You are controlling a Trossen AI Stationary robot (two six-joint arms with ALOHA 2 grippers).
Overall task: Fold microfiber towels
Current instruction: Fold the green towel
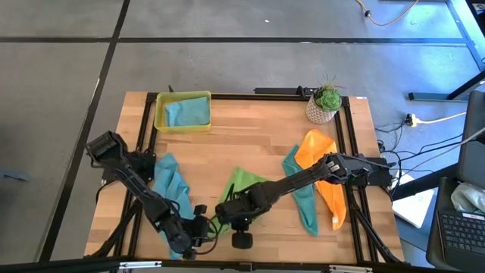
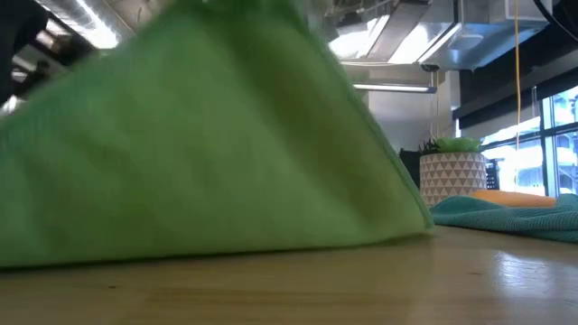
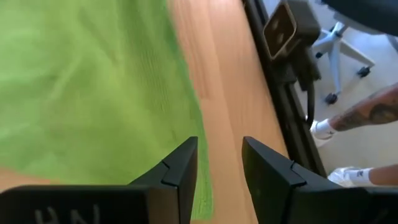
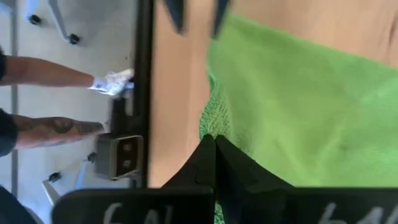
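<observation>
A lime green towel (image 1: 244,184) lies near the table's front middle, and it fills the left of the low view (image 2: 181,135). My right gripper (image 1: 225,212) (image 4: 214,149) is shut on it at its near left side. My left gripper (image 1: 201,226) (image 3: 217,168) stands open close by, toward the front left. Its fingers are beside the towel's edge (image 3: 199,124) with bare wood between them. A blue-teal towel (image 1: 170,186) lies crumpled at the left. A teal towel (image 1: 303,193) and an orange towel (image 1: 322,174) lie at the right. My right gripper pinches the lime green towel at its edge (image 4: 208,127) between its two shut fingers, coming slanting down from the table's right. Whether it has one layer or several I cannot tell. The towel rises like a tent, and its lower edge (image 2: 226,246) rests on the table.
A yellow-green tray (image 1: 161,121) at the far left holds a light blue towel (image 1: 186,112). A potted plant (image 1: 326,102) stands at the far right. A black frame (image 3: 280,81) runs along the table's edge, and a person's legs (image 3: 367,112) show beyond it.
</observation>
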